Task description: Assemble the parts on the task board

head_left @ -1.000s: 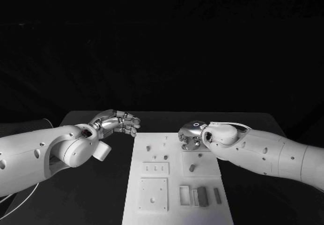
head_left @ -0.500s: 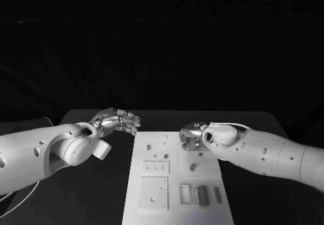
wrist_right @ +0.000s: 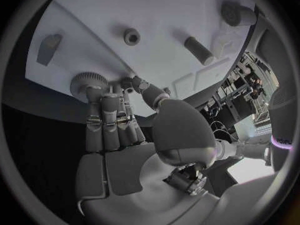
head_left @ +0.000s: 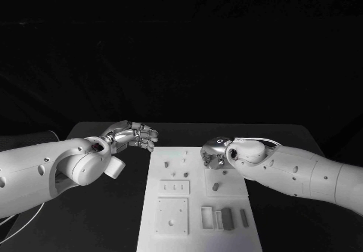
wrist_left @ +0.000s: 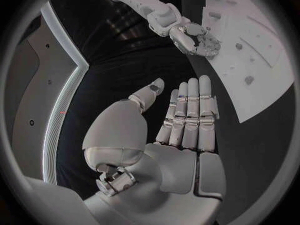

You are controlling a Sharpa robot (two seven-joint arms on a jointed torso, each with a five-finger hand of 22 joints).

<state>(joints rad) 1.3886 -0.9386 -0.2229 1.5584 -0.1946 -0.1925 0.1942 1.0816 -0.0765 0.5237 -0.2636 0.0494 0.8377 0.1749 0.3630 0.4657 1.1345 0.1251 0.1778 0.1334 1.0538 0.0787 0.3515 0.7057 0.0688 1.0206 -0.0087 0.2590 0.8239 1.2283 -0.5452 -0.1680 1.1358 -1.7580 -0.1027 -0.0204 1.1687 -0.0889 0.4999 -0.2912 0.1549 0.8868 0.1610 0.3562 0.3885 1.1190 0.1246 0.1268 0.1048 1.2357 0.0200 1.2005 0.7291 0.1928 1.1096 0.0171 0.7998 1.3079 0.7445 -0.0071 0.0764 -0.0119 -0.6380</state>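
We see the white task board (head_left: 198, 202) lying in the middle of the black desk (head_left: 113, 215), between the two arms. Our left hand (head_left: 133, 135) hovers above the desk just beside the board's far left corner; its fingers (wrist_left: 189, 116) lie straight, side by side, and hold nothing. Our right hand (head_left: 214, 155) is down at the board's far right part. In the right wrist view its fingertips (wrist_right: 94, 91) touch a small toothed gear (wrist_right: 84, 81) that sits on the board, but we cannot tell whether they grip it or only rest against it. Other small parts stand on the board near it: a short peg (wrist_right: 199, 50), a ring-shaped piece (wrist_right: 132, 36) and a wedge-shaped piece (wrist_right: 49, 47).
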